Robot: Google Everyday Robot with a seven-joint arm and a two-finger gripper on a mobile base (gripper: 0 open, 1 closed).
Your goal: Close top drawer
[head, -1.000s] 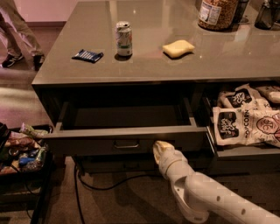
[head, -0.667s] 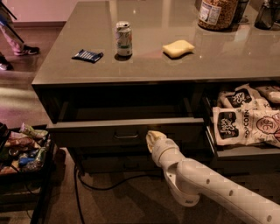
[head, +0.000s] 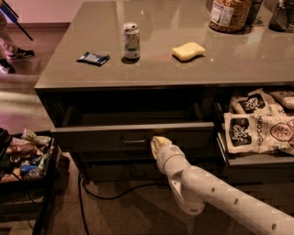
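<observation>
The top drawer (head: pixel 133 136) is a wide dark grey drawer under the counter's left part. It stands about half open, with a dark gap above its front. A small metal bar handle (head: pixel 133 140) sits in the middle of its front. My gripper (head: pixel 159 144) is at the drawer front, just right of the handle, and touches or nearly touches it. The white arm (head: pixel 216 197) reaches in from the lower right.
On the counter (head: pixel 151 69) stand a can (head: pixel 131 40), a yellow sponge (head: pixel 188 51), a dark packet (head: pixel 93 58) and a jar (head: pixel 228 13). The right drawer (head: pixel 262 158) is open with white popcorn bags (head: pixel 257 128). A snack cart (head: pixel 25 158) stands at the left. A cable (head: pixel 110 195) lies on the floor.
The top drawer has slid inward and its opening is narrower. My gripper has moved up and forward with the drawer front.
</observation>
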